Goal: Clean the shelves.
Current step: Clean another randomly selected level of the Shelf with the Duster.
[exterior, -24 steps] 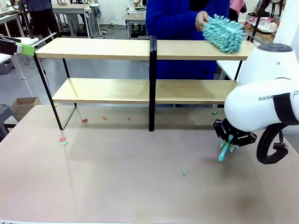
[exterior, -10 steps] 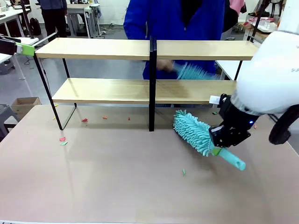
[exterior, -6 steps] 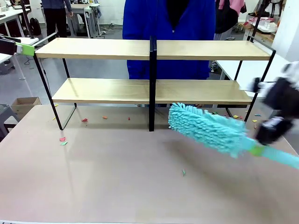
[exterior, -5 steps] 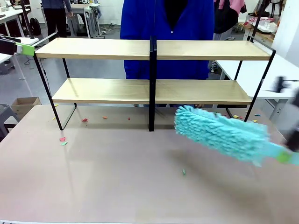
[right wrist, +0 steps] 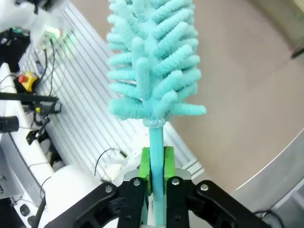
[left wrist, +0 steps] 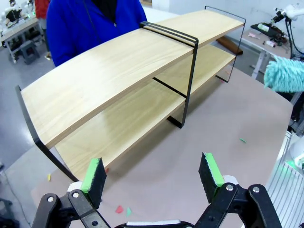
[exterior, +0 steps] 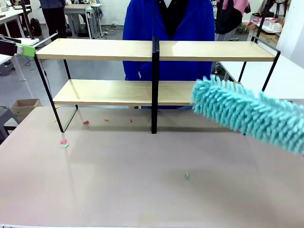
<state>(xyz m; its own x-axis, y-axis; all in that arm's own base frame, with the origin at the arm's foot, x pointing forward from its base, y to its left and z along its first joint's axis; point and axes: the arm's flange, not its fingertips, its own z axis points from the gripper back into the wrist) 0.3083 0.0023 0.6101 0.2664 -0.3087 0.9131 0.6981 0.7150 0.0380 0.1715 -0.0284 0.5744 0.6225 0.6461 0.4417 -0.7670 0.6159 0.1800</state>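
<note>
We held the teal duster by its thin handle in the right gripper, whose green pads were pressed tight against the stem. Its fluffy head hung in the air at the right of the scene, in front of the right end of the lower board. We could not tell whether it touched the wood. The shelves stood along the far side of the bench, with a person in a blue top right behind them. The left gripper waited at the left end of the shelves with its fingers spread wide and nothing between them. Both boards looked bare, and no dust showed on them, so we could not judge how much wiping was done. We took the sweep of both tiers to be ahead of us. Small coloured scraps lay on the bench under and near the shelves. The one container was a cardboard box on the floor at the far left, and its contents were hidden from us.
</note>
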